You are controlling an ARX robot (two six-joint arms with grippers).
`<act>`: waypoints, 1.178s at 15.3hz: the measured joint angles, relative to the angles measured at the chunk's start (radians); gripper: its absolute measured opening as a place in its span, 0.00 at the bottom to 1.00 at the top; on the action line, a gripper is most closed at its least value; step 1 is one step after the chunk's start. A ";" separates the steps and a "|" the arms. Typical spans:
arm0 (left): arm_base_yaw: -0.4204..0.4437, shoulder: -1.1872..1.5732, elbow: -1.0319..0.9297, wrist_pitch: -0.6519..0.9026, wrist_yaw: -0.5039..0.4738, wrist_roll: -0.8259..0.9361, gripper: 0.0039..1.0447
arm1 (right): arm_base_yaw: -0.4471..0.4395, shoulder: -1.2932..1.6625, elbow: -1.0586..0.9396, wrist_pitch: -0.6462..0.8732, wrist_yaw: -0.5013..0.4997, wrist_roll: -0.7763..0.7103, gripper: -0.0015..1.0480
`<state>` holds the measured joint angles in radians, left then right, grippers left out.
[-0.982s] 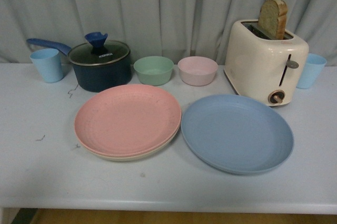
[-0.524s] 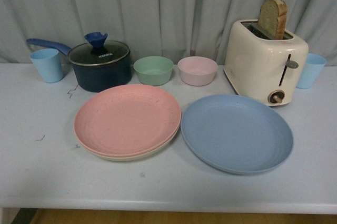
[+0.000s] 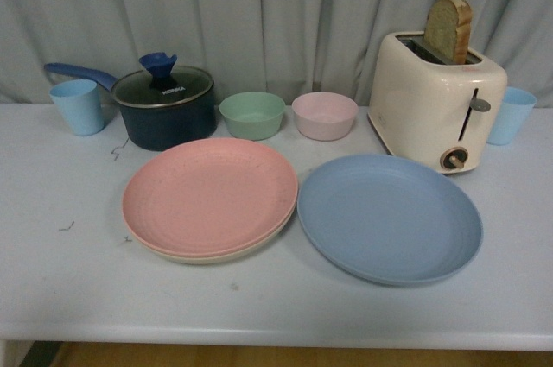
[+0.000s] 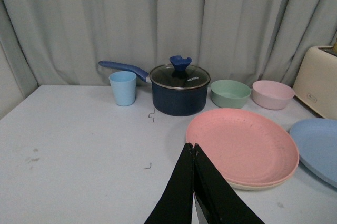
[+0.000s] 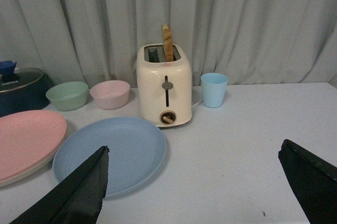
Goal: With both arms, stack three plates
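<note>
Blue plate (image 3: pixel 389 218) lies alone on the right, just beside the pink plate (image 3: pixel 210 196) stacked on the beige plate (image 3: pixel 216 257); right gripper (image 5: pixel 194 153), spread wide and empty, is nearer it; left gripper (image 4: pixel 192 147) pinched closed, empty

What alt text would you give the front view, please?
A pink plate sits on a cream plate on a pale table, a blue plate beside them on the right. Behind stand a lidded pot, two bowls, a toaster and two cups.

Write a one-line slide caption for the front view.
Pink plate stacked on cream plate, blue plate beside them, not yet stacked.
</note>
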<state>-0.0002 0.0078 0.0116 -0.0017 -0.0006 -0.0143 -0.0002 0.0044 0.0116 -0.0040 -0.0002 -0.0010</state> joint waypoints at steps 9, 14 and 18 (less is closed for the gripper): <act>0.001 0.000 0.000 -0.002 0.000 0.002 0.96 | -0.187 1.122 0.137 1.213 -0.458 0.290 0.94; 0.001 0.000 0.000 -0.002 0.000 0.002 0.94 | 0.069 1.782 0.516 0.982 0.103 0.296 0.94; 0.001 0.000 0.000 -0.002 0.000 0.002 0.94 | 0.131 1.862 0.715 0.698 0.211 0.348 0.94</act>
<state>0.0006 0.0078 0.0116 -0.0032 -0.0002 -0.0120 0.1310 1.8660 0.7261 0.6941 0.2104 0.3466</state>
